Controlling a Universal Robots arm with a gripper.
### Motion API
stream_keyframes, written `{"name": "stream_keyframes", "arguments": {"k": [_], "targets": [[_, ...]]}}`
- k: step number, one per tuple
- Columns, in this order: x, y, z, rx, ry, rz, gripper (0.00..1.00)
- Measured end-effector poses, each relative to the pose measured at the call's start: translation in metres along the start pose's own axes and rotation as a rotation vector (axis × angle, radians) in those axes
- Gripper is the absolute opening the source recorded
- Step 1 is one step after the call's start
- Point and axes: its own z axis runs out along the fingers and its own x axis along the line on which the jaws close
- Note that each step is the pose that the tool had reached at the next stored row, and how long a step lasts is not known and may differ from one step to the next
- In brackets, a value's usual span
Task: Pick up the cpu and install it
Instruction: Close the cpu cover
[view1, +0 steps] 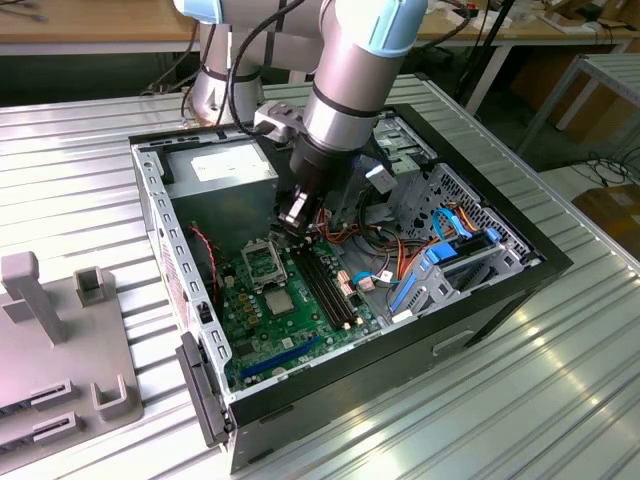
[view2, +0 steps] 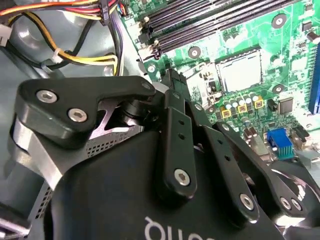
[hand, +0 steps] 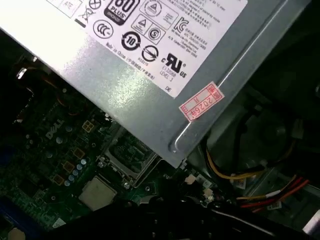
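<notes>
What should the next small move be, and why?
Probably shift the gripper sideways until it is over the cpu. The cpu lies flat on the motherboard beside the socket, and the gripper hangs nearer the socket.

A ribbed metal table (view1: 560, 400) shines under bright light. Behind it stand wooden workbenches (view1: 90, 25), with cardboard boxes (view1: 615, 215) on the floor toward the exterior view's right.
</notes>
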Motion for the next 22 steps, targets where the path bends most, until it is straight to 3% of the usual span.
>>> {"name": "stream_keyframes", "arguments": {"k": [1,2,16,20,22], "targets": [[-0.0017,-0.0004,0.0114,-0.0014,-0.0012,0.0,0.11],[-0.0066,0.002,0.0213,-0.0123,-0.0095,0.0,0.11],[-0.0068,0.002,0.0225,-0.0124,-0.0097,0.0,0.11],[-0.007,0.0022,0.025,-0.0214,-0.0167,-0.001,0.11],[-0.0076,0.0031,0.0259,-0.0226,-0.0177,-0.002,0.11]]}}
